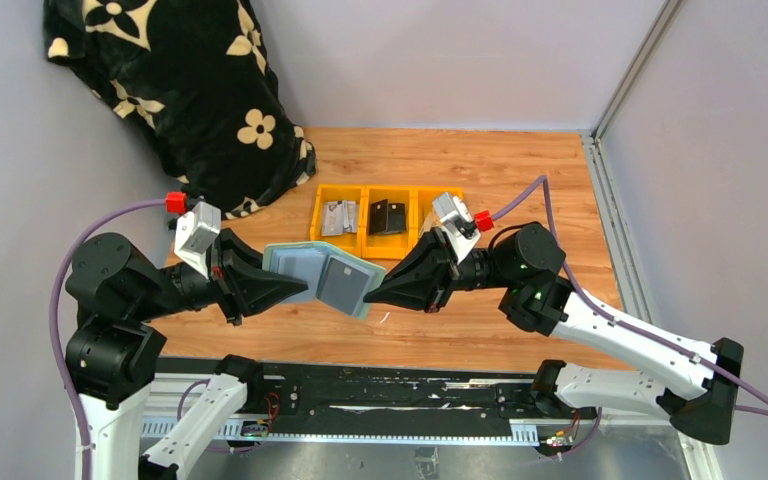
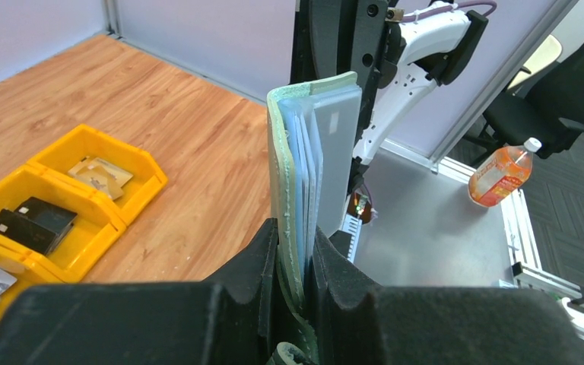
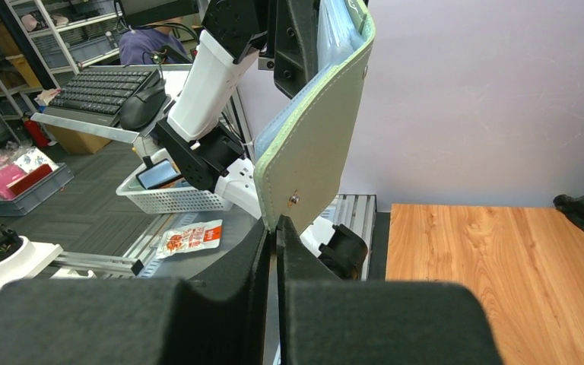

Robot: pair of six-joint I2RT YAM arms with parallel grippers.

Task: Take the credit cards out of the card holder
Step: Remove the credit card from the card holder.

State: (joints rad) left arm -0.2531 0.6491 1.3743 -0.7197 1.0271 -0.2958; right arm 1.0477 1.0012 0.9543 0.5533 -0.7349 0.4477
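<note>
Grey-green card holder between left gripper, right gripper

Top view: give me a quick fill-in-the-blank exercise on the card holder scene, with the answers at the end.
The left pincer and right pincer both grip the ____.
Beyond them sit ____ yellow bins.
The table is made of ____.
Missing words: card holder; three; wood.

yellow bins: three in a row on wooden table | black floral cloth: far-left corner
</note>
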